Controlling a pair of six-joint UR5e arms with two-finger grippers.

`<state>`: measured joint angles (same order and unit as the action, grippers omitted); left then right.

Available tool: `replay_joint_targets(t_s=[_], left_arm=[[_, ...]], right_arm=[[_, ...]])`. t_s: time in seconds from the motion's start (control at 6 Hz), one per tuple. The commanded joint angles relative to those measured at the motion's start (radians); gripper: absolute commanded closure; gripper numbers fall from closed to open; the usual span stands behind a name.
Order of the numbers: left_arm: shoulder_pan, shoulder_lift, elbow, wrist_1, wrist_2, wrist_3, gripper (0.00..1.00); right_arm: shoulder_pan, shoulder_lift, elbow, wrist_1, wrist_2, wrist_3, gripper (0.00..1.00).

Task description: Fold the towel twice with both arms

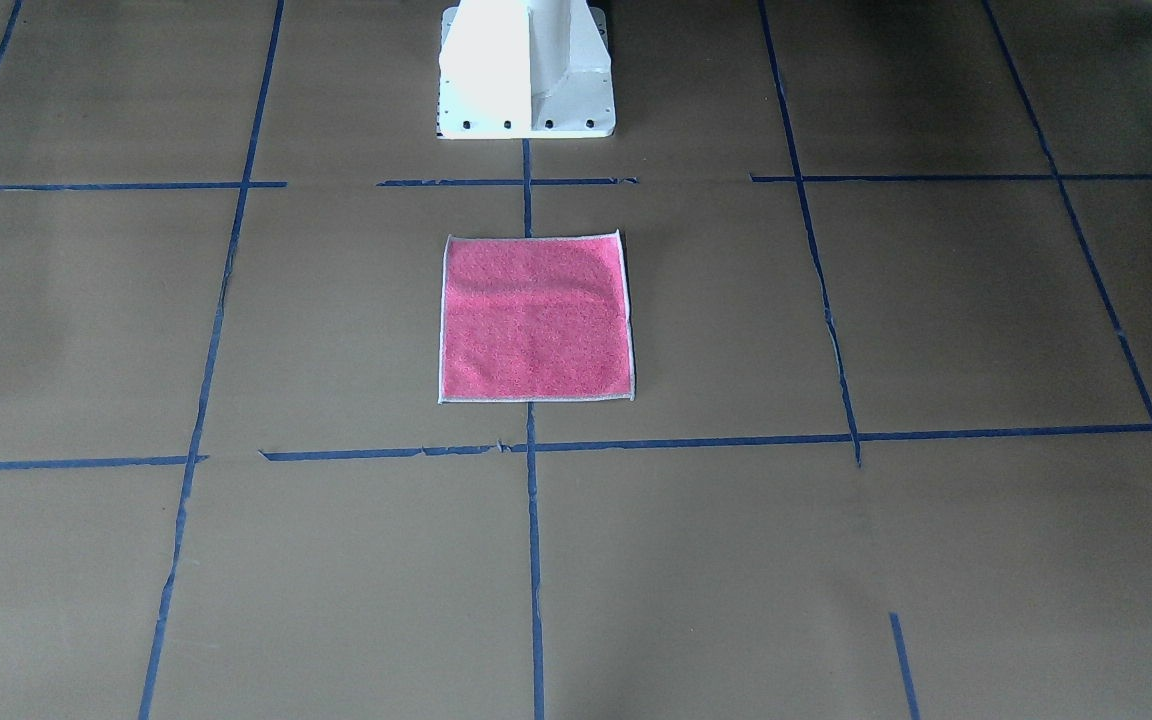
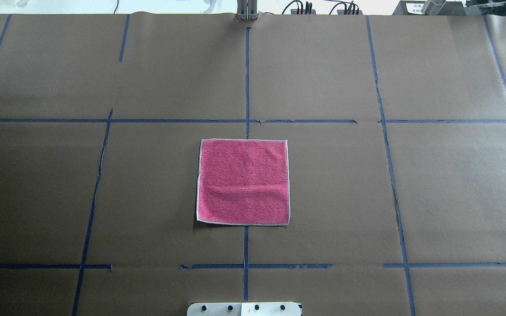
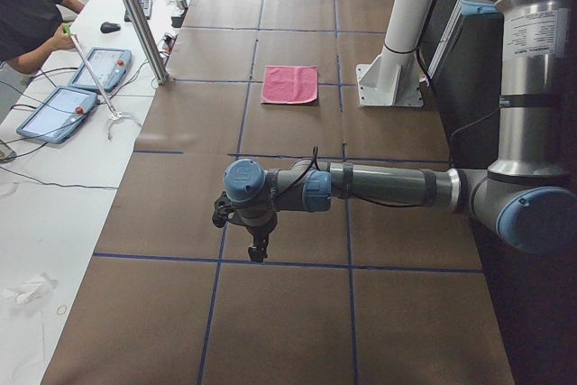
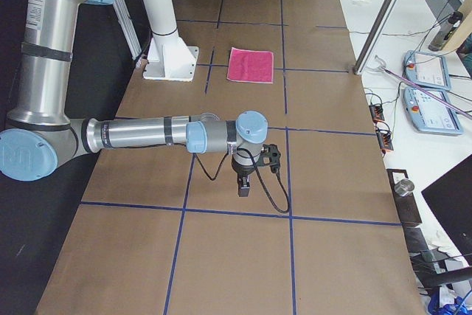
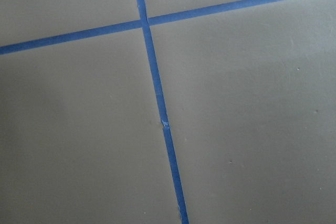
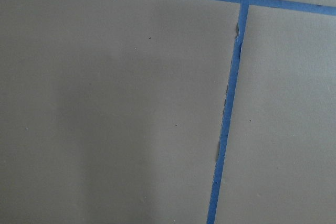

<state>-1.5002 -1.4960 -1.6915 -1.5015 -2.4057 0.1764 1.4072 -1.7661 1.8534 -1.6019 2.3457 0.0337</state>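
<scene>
No wording can be read anywhere. A white label (image 3: 532, 38) sits on the left arm (image 3: 388, 187), on its upright tube far back from the left gripper (image 3: 259, 252). A second label (image 4: 38, 7) sits on the right arm (image 4: 140, 134). The print on both is too small to read.
</scene>
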Motion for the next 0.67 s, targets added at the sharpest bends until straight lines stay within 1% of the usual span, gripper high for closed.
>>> replay_joint_targets(t_s=[0.0, 0.33, 0.5], left_arm=[[0.001, -0.003, -0.013, 0.013, 0.014, -0.003, 0.00], [0.000, 0.010, -0.008, 0.004, 0.013, -0.002, 0.00], [0.001, 0.008, -0.005, 0.003, 0.011, -0.003, 0.00]], right_arm=[[0.009, -0.009, 0.003, -0.003, 0.035, -0.003, 0.00], [0.010, -0.025, 0.027, 0.000, 0.037, -0.002, 0.00], [0.009, -0.023, 0.023, 0.008, 0.034, 0.017, 0.00]])
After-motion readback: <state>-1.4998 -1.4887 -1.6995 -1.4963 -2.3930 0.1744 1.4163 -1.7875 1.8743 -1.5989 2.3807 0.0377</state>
